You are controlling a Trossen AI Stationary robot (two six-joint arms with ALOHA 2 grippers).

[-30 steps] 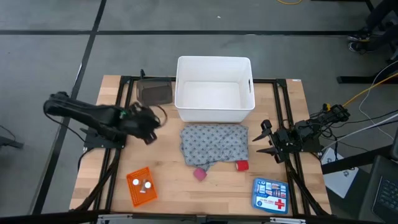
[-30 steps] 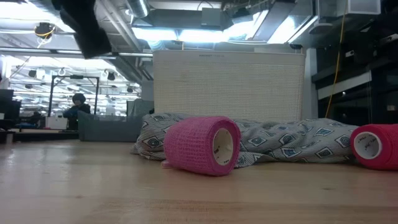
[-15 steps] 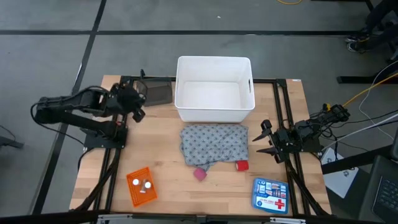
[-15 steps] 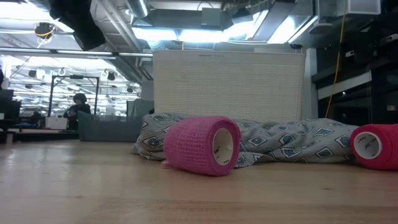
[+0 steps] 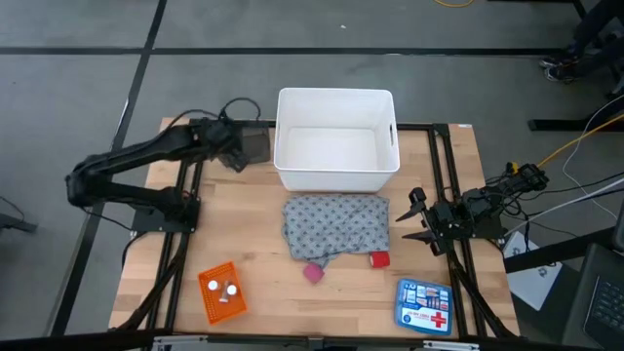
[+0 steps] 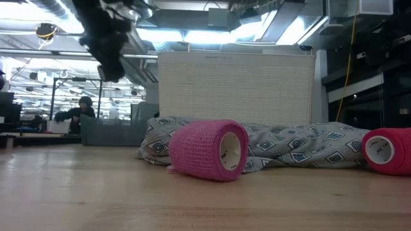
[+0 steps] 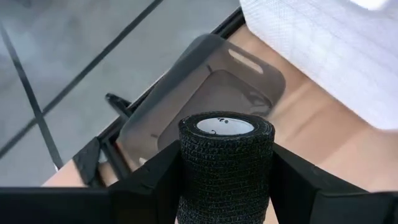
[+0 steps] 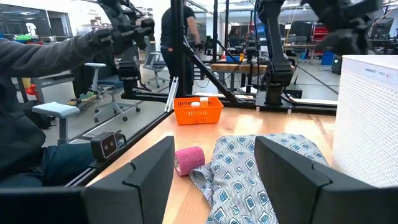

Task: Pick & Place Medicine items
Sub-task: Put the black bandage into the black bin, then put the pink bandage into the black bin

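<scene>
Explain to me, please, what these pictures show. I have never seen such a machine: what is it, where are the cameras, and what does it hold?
It is a robot with two dark arms at a wooden table. One camera looks straight down from above, one sits at table height, and one rides on each wrist.

The left tool is closed on a black roll of bandage wrap; it is raised over the table's far left corner, above a see-through dark grey bin, beside the white plastic bin. The right tool waits open at the table's right edge, holding nothing.

On the table lie a grey patterned cloth, a pink bandage roll and a red bandage roll at its near edge, a small orange basket with white pieces inside, and a blue first-aid box.
</scene>
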